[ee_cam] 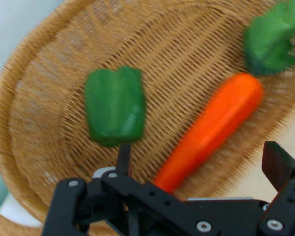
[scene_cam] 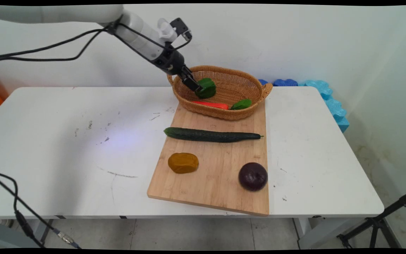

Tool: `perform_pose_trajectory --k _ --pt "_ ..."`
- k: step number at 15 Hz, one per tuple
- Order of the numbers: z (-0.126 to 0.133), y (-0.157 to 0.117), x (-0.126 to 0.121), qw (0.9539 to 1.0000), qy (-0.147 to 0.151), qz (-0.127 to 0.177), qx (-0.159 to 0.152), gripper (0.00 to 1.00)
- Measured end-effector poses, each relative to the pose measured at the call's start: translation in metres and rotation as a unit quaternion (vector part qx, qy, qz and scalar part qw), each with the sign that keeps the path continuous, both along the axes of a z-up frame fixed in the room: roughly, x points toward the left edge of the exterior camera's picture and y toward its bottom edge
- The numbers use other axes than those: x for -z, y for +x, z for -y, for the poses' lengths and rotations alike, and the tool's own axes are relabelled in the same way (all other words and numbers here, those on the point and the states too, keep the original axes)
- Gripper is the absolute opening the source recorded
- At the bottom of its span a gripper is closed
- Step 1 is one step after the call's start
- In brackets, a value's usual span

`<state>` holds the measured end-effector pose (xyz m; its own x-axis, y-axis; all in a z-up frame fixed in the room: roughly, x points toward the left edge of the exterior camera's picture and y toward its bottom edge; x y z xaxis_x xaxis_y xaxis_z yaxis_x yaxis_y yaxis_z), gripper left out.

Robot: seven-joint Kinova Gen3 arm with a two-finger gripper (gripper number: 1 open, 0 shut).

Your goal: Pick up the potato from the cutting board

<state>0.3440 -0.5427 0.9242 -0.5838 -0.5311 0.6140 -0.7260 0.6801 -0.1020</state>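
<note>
My gripper (scene_cam: pixel 195 85) reaches down into the left end of a woven wicker basket (scene_cam: pixel 224 113) at the far end of a wooden cutting board (scene_cam: pixel 217 187). It is open, and in the hand view its fingers (ee_cam: pixel 123 156) stand wide apart with nothing between them. A green bell pepper (scene_cam: pixel 207 88) lies just beyond the left fingertip, against the basket's inner wall (ee_cam: pixel 44 83); the pepper (ee_cam: pixel 114 105) is free of the fingers. An orange carrot (scene_cam: pixel 211 104) with a separate green vegetable beside it also lies in the basket, and this carrot (ee_cam: pixel 214 130) runs below the open gripper (ee_cam: pixel 199 150).
On the board in front of the basket lie a long dark cucumber (scene_cam: pixel 211 135), a brown potato-like lump (scene_cam: pixel 183 162) and a dark purple round vegetable (scene_cam: pixel 253 176). Blue foam pieces (scene_cam: pixel 330 102) sit behind the table's far right corner. Black cables hang from the arm at left.
</note>
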Motion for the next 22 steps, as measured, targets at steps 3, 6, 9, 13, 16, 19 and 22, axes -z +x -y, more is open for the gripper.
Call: perform_pose_trajectory --k 3,6,9,13,16,19,22 --pt "-0.036 -0.002 -0.008 0.9997 0.016 -0.010 0.015 1.00" --pt "-0.068 -0.004 -0.011 0.9988 0.032 -0.019 0.032 1.00" --pt "-0.093 -0.005 -0.010 0.9974 0.046 -0.022 0.050 1.00" --pt "-0.120 -0.005 -0.003 0.9952 0.063 -0.018 0.073 1.00" --pt "-0.138 -0.005 0.006 0.9930 0.075 -0.011 0.090 1.00" --pt "-0.151 -0.006 0.018 0.9906 0.083 0.002 0.109 1.00" --pt "-0.158 -0.007 0.030 0.9883 0.090 0.014 0.122 1.00"
